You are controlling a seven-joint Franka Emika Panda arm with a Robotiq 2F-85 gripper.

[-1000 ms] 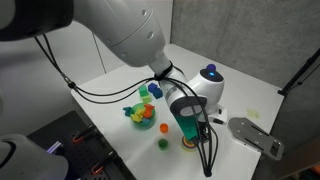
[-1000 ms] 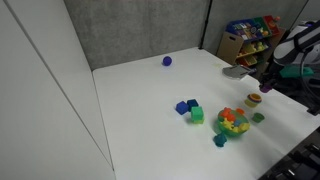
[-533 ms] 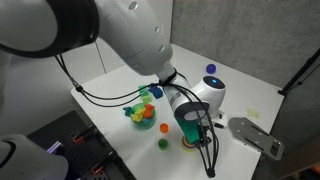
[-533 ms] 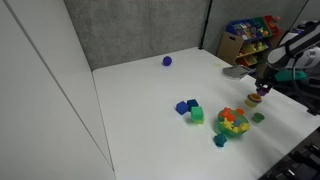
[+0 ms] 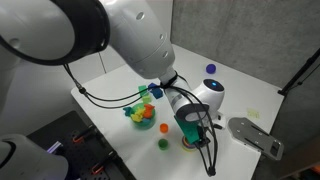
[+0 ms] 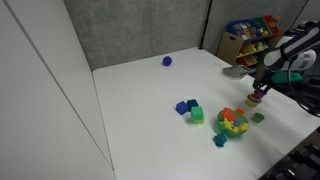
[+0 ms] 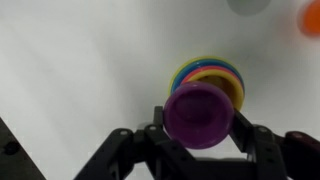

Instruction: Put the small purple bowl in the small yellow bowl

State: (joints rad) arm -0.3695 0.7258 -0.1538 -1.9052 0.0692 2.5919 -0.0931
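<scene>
In the wrist view my gripper (image 7: pixel 198 125) is shut on the small purple bowl (image 7: pixel 198 115) and holds it just above the small yellow bowl (image 7: pixel 225 72), which tops a small stack of coloured bowls on the white table. In an exterior view the gripper (image 6: pixel 257 92) hangs over that stack (image 6: pixel 254 100) near the table's edge. In an exterior view the gripper (image 5: pixel 192 128) stands over the stack (image 5: pixel 188 144), and the arm partly hides the bowls.
A heap of colourful toys (image 6: pixel 232 122) (image 5: pixel 142 112) lies beside the stack. A small green cup (image 5: pixel 163 144) (image 6: pixel 258 117) stands near it. Blue and green blocks (image 6: pixel 189 109) and a dark blue ball (image 6: pixel 167 61) lie further off. A grey object (image 5: pixel 252 134) lies at the table's edge.
The gripper with the purple bowl has come down slightly over the stack; the arm's upper part has shifted in the exterior view. Nothing else has moved.
</scene>
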